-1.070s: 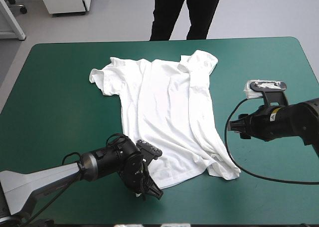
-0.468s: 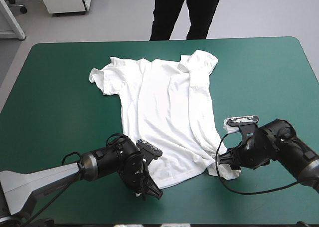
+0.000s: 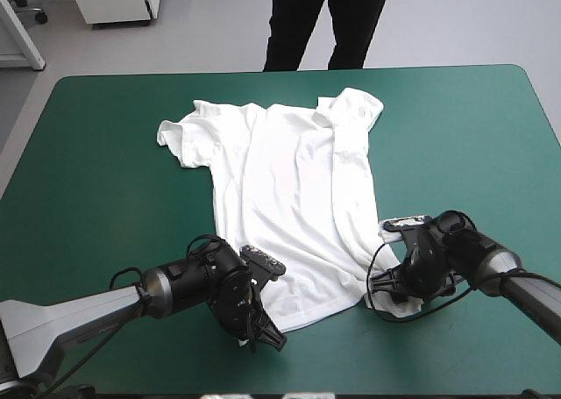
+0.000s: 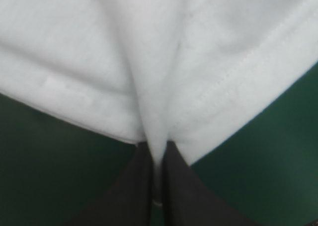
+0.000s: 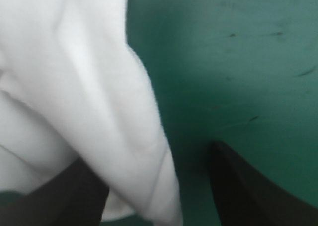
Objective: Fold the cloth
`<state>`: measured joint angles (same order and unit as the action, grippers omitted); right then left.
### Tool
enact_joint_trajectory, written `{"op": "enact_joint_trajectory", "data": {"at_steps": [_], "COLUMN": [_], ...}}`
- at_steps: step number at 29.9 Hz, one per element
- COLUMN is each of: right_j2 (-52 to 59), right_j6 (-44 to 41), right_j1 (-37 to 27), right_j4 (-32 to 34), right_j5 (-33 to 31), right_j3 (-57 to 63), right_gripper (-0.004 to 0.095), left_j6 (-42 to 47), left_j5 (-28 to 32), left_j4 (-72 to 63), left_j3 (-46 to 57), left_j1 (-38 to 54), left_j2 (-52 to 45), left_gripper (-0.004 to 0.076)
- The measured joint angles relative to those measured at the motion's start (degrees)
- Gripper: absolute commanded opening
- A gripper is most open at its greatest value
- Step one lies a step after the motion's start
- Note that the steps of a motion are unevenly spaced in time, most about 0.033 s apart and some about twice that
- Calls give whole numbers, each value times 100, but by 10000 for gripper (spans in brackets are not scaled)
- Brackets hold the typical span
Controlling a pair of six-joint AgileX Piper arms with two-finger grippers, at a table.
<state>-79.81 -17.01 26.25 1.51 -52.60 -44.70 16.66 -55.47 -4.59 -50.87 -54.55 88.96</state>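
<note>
From the high view, record the T-shirt spread flat on the teal-green cover, collar toward the far edge, with the left gripper at the near-left hem corner and the right gripper at the near-right one. In the left wrist view, confirm black fingers pressed together on a pinch of hem; leave that pinch alone. In the right wrist view, note fingers spread apart with the hem corner lying between them over one finger; judged best to slide further under the edge, clamp on all layers, then lift both corners level.
</note>
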Motion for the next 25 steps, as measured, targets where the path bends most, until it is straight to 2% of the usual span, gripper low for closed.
{"op": "enact_joint_trajectory", "data": {"at_steps": [2, 4, 8, 9, 13, 17, 21, 25], "right_j2": [-90, -132, -144, -126, 17, 341, 839, 1248], "right_j6": [1, -3, -52, -83, -183, -188, -157, -84], "right_j1": [0, 0, 0, 0, 28, 28, 28, 28], "right_j4": [-23, -51, -151, -191, -299, -274, -386, -479], "right_j5": [-1, -9, 10, 10, 77, -169, -446, -590], "right_j3": [1, -5, -28, -28, -1, -24, -400, -976], "right_gripper": [467, 351, 34, -13, -17, -17, -17, -17], "left_j6": [0, -6, -42, -68, -19, 206, 584, 1040], "left_j5": [0, 12, 7, 7, 1, 62, -332, -638], "left_j4": [0, 11, 11, 11, 117, 263, 1068, 1790], "left_j3": [0, 0, 0, 0, 14, 86, 62, -387], "left_j1": [0, 0, 0, 0, 0, -17, -11, -11], "left_j2": [0, 0, 0, 0, -79, -300, -692, -1292], "left_gripper": [-9, -9, -9, -9, -9, -9, -9, -9]}}
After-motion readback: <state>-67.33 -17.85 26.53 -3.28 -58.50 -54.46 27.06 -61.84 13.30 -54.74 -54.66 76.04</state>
